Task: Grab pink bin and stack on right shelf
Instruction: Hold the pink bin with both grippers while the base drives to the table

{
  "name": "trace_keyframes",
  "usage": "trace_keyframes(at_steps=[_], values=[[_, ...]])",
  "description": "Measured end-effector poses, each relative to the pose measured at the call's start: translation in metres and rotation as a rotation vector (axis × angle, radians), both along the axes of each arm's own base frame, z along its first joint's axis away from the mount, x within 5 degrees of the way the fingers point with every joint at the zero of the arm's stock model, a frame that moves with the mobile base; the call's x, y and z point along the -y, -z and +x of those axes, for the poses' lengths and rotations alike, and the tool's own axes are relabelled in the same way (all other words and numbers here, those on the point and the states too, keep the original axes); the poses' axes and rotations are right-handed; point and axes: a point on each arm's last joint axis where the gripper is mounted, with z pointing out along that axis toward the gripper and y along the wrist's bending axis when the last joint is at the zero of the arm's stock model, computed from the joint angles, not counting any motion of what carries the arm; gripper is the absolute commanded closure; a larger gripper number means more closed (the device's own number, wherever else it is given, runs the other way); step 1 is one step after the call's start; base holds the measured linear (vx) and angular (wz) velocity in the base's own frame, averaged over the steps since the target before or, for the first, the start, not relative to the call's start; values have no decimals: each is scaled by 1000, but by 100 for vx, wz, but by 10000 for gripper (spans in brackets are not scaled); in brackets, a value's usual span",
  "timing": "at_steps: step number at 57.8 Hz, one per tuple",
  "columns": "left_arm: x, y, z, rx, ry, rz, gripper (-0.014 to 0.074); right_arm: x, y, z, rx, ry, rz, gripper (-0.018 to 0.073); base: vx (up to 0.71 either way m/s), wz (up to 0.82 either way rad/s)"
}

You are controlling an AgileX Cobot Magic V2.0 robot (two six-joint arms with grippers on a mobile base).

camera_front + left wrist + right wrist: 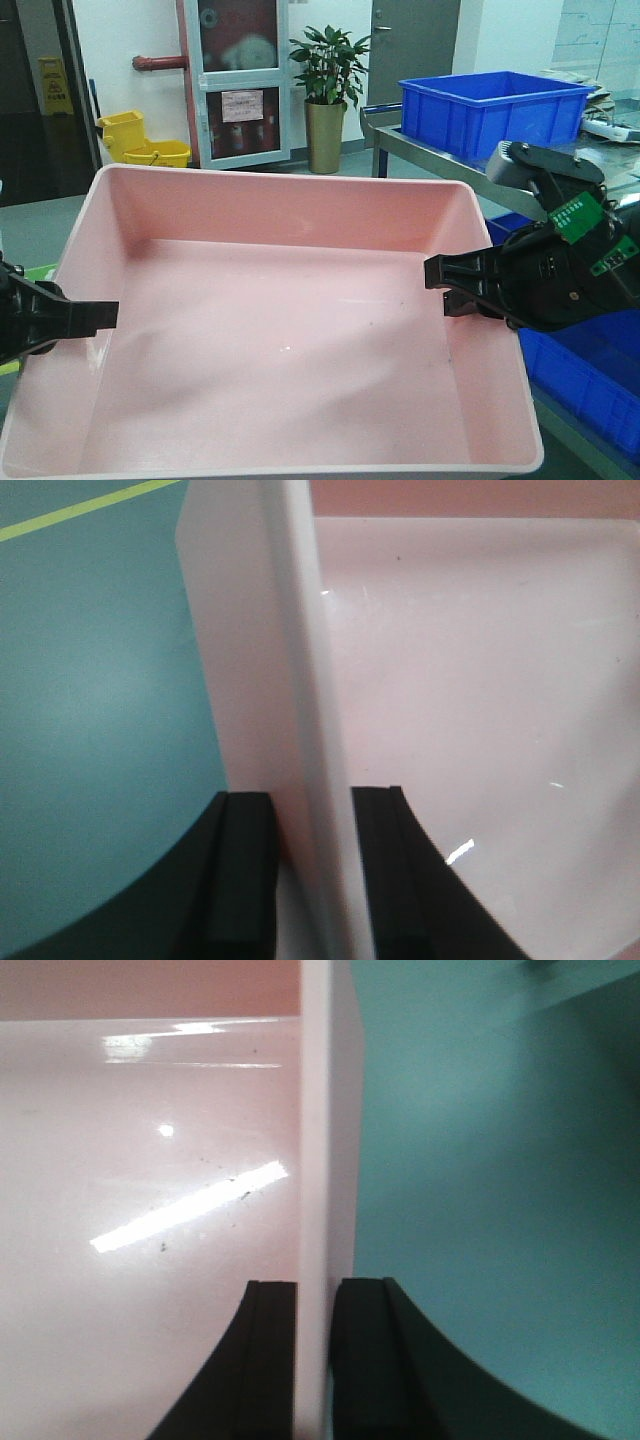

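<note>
Near-left corner of the pink bin point(290, 330) is cut off; my left pincer point(100, 315) and right pincer point(440, 275) clamp its end walls, long axis crosswise.

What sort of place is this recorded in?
Probably an indoor logistics test lab: behind the pink bin stand a blue crate on a metal rack, a yellow mop bucket and a potted plant.

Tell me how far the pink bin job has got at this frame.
Done: the left gripper and right gripper each clamp a side wall of the pink bin. In hand: the bin seems carried, level, with teal floor below its walls. Left: setting it on the right shelf, which the front view shows.
</note>
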Motion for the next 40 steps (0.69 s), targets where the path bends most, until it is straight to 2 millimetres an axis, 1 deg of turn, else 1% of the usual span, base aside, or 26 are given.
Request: trace_keyframes(at_steps=[25, 40], values=[[0, 0, 0, 0, 0, 2, 604, 0, 0, 0, 0, 0, 1, 568, 47, -1], [0, 0, 0, 0, 0, 2, 604, 0, 0, 0, 0, 0, 2, 568, 47, -22]])
